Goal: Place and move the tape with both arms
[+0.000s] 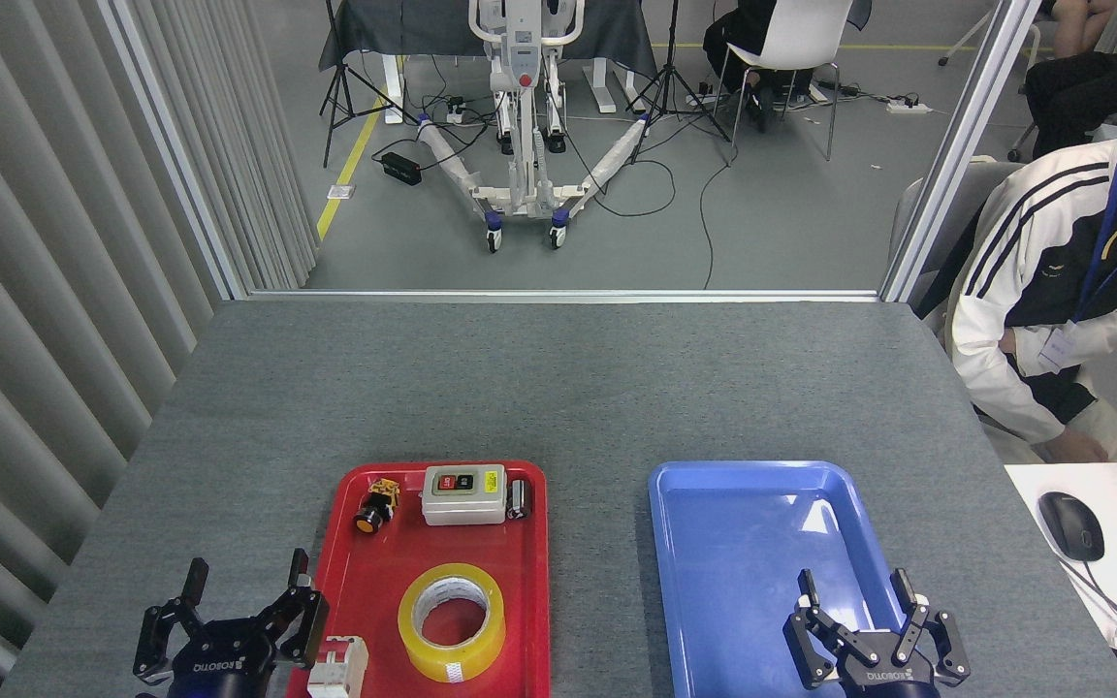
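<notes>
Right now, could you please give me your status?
Left claw open, empty. Right claw open over blue tray. Tape flat in red tray, unobstructed.

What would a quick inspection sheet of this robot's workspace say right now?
Surface: grey table, with a red tray and a bare blue tray.
Job's things: yellow tape lies flat in the red tray.
Clutter: switch box, orange-tipped button, small white part, all in the red tray.
Claws: left claw and right claw open, holding nothing.
Cables: black leads on the floor beyond.
Surroundings: seated person, mouse, wheeled stand.
</notes>
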{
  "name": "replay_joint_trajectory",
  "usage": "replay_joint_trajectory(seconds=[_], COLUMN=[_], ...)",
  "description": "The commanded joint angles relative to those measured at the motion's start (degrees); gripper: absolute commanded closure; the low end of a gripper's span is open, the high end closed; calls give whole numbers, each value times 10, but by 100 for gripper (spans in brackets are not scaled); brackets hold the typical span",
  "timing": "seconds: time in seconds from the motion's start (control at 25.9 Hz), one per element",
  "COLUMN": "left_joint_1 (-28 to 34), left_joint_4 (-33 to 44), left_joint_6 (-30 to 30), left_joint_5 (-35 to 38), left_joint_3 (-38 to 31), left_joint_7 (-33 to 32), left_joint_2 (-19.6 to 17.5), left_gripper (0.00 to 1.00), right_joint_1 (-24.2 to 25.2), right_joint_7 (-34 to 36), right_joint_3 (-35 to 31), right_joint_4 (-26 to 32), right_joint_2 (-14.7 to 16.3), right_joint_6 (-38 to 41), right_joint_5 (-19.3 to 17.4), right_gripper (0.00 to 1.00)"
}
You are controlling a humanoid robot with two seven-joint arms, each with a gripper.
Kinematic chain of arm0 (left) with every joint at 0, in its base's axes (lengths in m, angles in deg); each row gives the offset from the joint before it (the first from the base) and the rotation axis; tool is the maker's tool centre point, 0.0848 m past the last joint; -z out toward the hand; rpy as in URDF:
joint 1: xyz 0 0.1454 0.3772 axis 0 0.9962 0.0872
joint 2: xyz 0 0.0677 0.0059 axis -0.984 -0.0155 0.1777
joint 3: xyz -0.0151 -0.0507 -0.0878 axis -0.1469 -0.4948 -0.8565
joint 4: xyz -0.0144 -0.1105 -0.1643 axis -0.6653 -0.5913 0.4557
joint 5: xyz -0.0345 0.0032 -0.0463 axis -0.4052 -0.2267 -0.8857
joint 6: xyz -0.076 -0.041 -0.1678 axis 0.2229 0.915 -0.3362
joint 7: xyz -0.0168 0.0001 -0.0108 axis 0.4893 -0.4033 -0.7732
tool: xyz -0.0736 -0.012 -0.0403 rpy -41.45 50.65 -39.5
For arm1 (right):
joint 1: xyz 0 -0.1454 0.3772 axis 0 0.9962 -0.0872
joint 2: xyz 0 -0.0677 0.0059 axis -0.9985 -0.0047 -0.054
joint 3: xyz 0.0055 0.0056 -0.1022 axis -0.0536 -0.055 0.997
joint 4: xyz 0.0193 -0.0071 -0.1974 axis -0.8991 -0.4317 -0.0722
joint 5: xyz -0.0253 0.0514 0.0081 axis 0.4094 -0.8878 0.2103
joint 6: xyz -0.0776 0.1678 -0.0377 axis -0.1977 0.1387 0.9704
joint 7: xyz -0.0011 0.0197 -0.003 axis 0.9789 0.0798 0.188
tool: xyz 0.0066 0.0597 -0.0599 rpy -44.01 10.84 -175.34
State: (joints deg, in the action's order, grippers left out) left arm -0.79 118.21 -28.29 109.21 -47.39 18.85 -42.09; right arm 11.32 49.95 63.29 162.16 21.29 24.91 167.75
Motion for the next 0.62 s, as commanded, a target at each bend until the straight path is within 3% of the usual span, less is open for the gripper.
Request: replay_joint_trajectory(seconds=[0.0,0.15,0.58], left_joint_1=[4,4,6], left_joint_4=[4,7,4], left_joint_6=[1,-18,-50], left_joint_5=[-3,-81,-82], left_joint_3=[-1,-5,0], left_joint_7=[-2,2,2], left_joint_2=[-1,-7,-27], left_gripper=[0,0,0], right_joint_1=[0,0,0], right_joint_7=[0,0,1], right_joint_3=[0,0,-8], right_joint_4=[-1,-2,-5], right_joint_2=[-5,-10,-9], right_joint_6=[0,0,-2], right_joint_5=[1,7,13], right_gripper=[0,0,0])
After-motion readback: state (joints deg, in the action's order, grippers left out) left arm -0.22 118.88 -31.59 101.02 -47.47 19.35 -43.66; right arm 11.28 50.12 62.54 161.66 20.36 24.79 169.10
